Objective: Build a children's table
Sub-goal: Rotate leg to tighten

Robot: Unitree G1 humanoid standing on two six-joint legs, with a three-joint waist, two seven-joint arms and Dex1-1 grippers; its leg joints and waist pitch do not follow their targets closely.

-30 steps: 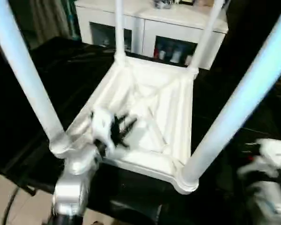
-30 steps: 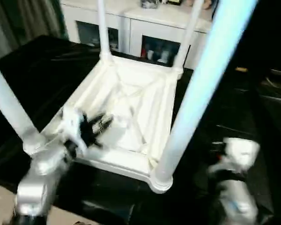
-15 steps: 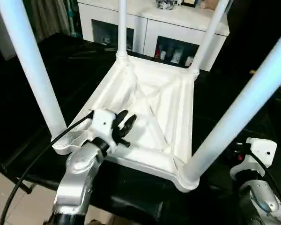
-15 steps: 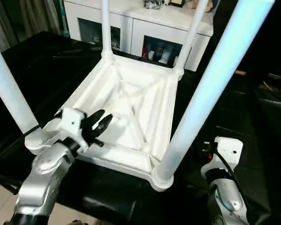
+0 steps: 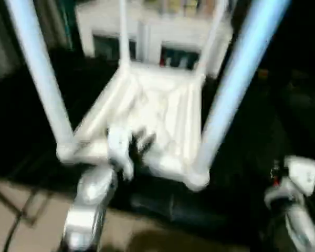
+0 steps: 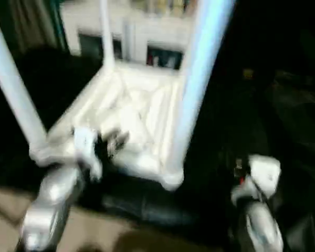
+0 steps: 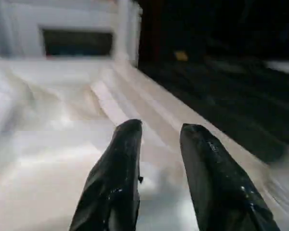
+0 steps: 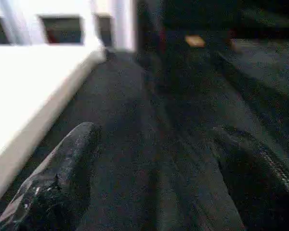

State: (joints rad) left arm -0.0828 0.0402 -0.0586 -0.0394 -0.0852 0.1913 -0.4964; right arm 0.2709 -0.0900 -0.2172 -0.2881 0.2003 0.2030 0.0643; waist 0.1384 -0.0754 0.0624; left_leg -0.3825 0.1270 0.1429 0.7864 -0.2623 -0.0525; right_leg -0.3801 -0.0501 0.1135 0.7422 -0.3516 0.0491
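A black-covered work surface stands before a white cabinet. On it lies the upturned tabletop, four legs upright. The left gripper, part-open and empty, hovers over the ribs; the right gripper gapes wide, empty. A careless nudge could tip the table.

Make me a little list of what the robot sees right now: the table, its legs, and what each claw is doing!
tabletop: upside down on a black surface, ribbed underside up
legs: four, standing up from the corner sockets
left gripper: over the underside, fingers apart, holding nothing
right gripper: open wide, empty, over the black surface beside the tabletop
cabinet: white, behind the tabletop
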